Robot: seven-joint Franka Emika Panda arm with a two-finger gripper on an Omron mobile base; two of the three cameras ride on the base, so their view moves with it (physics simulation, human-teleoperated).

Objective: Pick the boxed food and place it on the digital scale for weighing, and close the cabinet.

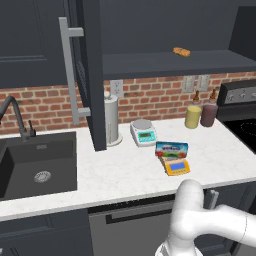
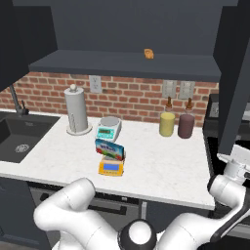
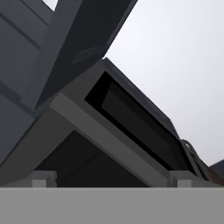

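Left base view: I see the boxed food (image 1: 171, 148) standing on edge on the rear part of the digital scale (image 1: 177, 166), on the white desk (image 1: 120, 175). The white-and-teal scale (image 1: 144, 132) sits at 10 o'clock of it, just right of the paper towel roll (image 1: 111, 120). The cabinet (image 1: 92, 75) door hangs open, edge toward me, and a small orange snack (image 1: 181, 51) lies on its shelf.

Right base view: the blue carton leans on the orange-yellow scale at desk centre; two jars (image 2: 167, 124) stand at 2 o'clock. My arm reaches up by the right-hand open door (image 2: 237, 78).

Hand view: my pincer (image 3: 111, 183) has its fingertips (image 3: 38, 179) spread wide apart, holding nothing, facing a dark panel edge.
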